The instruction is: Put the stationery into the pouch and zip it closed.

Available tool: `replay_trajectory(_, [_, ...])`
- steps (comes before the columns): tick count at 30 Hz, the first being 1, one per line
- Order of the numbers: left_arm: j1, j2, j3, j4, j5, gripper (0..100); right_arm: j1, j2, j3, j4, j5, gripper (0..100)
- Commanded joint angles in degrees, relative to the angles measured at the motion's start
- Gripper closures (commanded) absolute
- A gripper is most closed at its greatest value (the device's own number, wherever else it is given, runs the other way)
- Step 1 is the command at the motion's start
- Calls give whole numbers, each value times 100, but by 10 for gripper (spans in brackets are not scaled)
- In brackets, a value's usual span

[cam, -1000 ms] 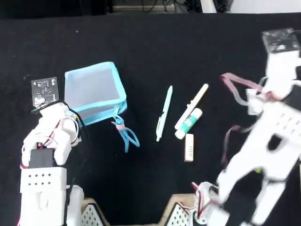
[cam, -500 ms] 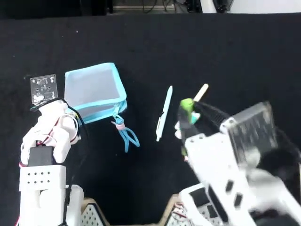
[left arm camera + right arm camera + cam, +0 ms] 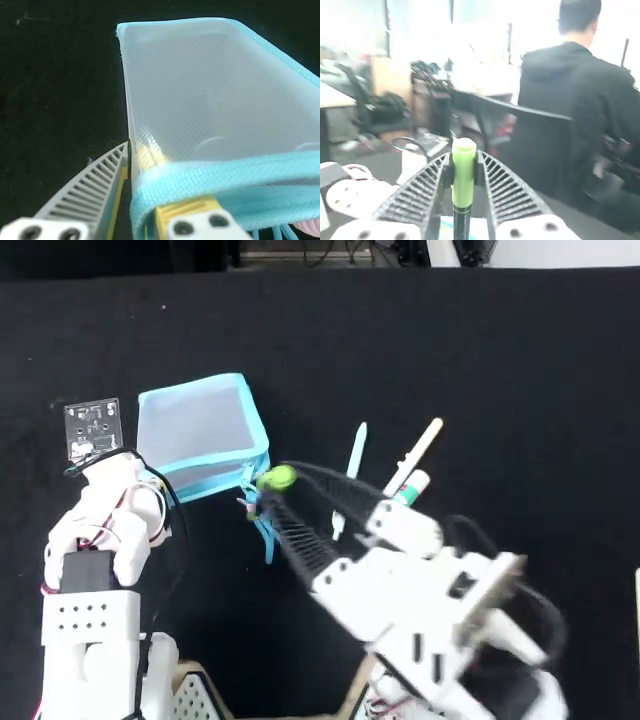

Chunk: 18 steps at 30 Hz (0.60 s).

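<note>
A light blue mesh pouch [image 3: 195, 430] lies at the left of the black table, its pink and blue zip cords [image 3: 268, 530] trailing toward the front. My left gripper [image 3: 150, 490] is shut on the pouch's near rim. In the left wrist view the pouch [image 3: 210, 90] has that rim pinched at my left gripper [image 3: 131, 150]. My right gripper [image 3: 275, 485] hovers beside the pouch's zip end, shut on a green marker [image 3: 277, 478]. The right wrist view has the green marker [image 3: 463, 170] upright between the ribbed fingers [image 3: 415, 192].
A pale blue pen [image 3: 357, 445], a cream pen [image 3: 425, 440] and a green-and-white glue stick [image 3: 412, 485] lie mid-table, partly covered by the right arm. The table's far edge is bare black cloth. Arm bases stand at the front edge.
The right arm swung from the table's right side across to the left with the green marker, ending beside the pouch's zip end. The left arm and pouch stayed put.
</note>
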Motion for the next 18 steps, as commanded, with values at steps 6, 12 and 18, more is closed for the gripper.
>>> replay_trajectory(6, [-31,0,-92,-79,-26,970,114,-567,2255,-2884,0,987])
replay_trajectory(12, [-31,0,-92,-79,-26,970,273,-637,3178,-4325,0,988])
replay_trajectory(18, [-31,0,-92,-79,-26,970,290,-585,3662,-4809,0,988])
